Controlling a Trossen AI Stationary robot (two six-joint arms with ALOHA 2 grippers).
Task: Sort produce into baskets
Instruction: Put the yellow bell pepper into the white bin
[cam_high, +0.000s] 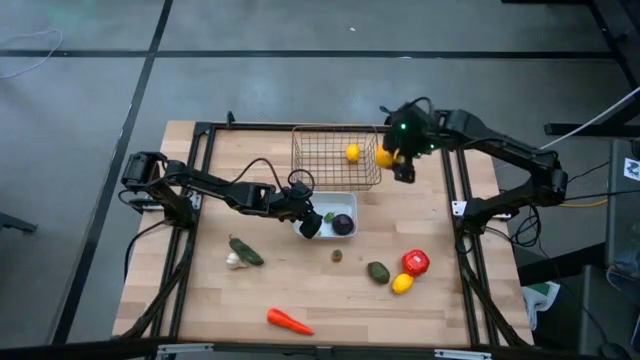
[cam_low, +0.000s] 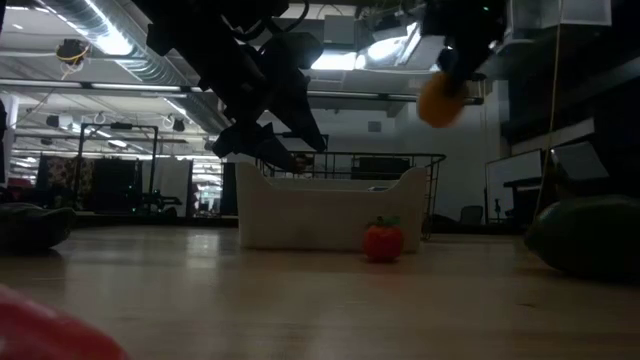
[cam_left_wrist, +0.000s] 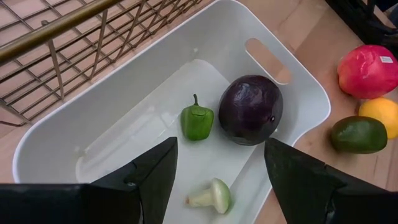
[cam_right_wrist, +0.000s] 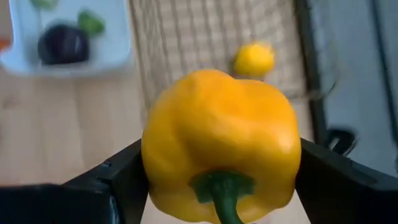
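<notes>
My right gripper (cam_high: 398, 160) is shut on a yellow bell pepper (cam_right_wrist: 221, 140), high above the table at the wire basket's (cam_high: 335, 158) right rim; it also shows in the low view (cam_low: 440, 100). One lemon (cam_high: 352, 153) lies in the basket. My left gripper (cam_left_wrist: 219, 148) is open and empty over the white tray's (cam_high: 322, 203) left end. In the tray lie a purple ball (cam_left_wrist: 250, 109), a small green pepper (cam_left_wrist: 197, 121) and a small white-green piece (cam_left_wrist: 214, 195). My right gripper pinches the yellow pepper between its two fingers, one on each side of its body (cam_right_wrist: 155, 155). The pepper's green stem end (cam_right_wrist: 219, 186) faces back toward the wrist. The pepper is lifted clear of table and basket.
On the table's near right lie a tomato (cam_high: 415, 262), an avocado (cam_high: 378, 271) and a lemon (cam_high: 402, 284). A carrot (cam_high: 288, 321) lies by the near edge. A dark green piece (cam_high: 245, 251) and garlic (cam_high: 234, 260) lie at the left, a small item (cam_high: 338, 255) mid-table.
</notes>
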